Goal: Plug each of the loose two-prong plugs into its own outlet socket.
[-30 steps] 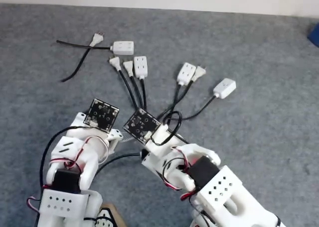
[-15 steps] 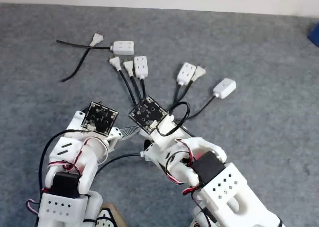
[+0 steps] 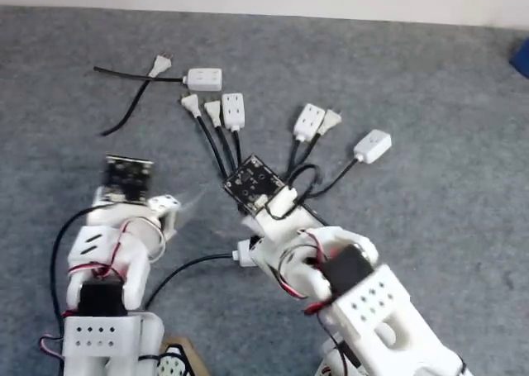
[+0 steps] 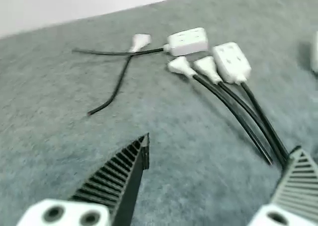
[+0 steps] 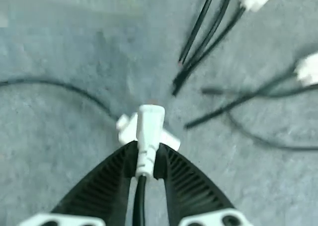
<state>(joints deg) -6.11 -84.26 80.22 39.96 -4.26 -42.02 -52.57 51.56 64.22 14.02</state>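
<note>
Grey carpet (image 3: 430, 78) surveyed. Finds no plug seated in any outlet socket (image 3: 233, 110). Notes right gripper (image 5: 145, 159) fingers pinching one white two-prong plug (image 5: 148, 126) over the carpet; left gripper (image 4: 222, 142) fingers spread, empty. Judges all insertions outstanding; other plugs (image 3: 191, 104) lying loose beside sockets.

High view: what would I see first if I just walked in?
The right gripper pinching a white two-prong plug over the grey carpet stands out most. Beside it the left gripper hangs wide open, and beyond both, white outlet sockets and plugs on black cords fan out.
</note>
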